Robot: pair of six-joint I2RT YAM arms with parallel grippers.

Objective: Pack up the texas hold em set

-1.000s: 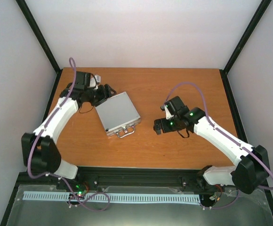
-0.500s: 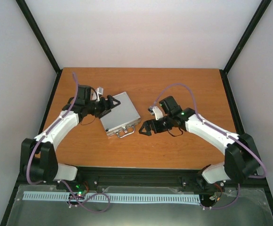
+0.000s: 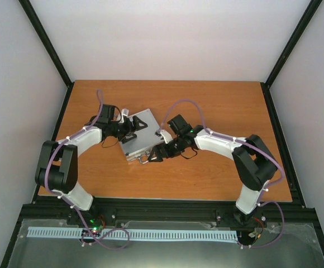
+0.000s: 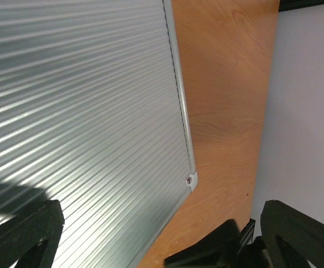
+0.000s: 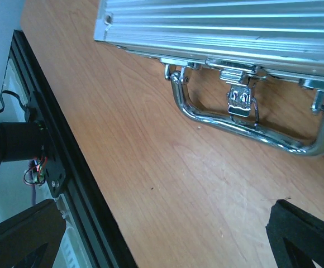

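A wooden table (image 3: 223, 173) with a warm reddish-brown grain fills the middle of a booth closed in by plain white panels: a back wall (image 3: 167, 39), a left wall (image 3: 11, 111) and a right wall (image 3: 315, 123), joined at the corners by slanting black posts (image 3: 46, 44). Along the table's near edge runs a black rail (image 3: 167, 207), and in front of it lies a grey metal shelf (image 3: 179, 254) carrying a long white slotted strip (image 3: 162, 235). The light is soft and even, leaving only faint shadows on the wood.

A brown wooden bench (image 3: 223, 103) stands between white walls (image 3: 167, 39). A black rail (image 3: 167, 207) runs along the bench's near edge, with a white slotted strip (image 3: 162, 235) further out from that edge.
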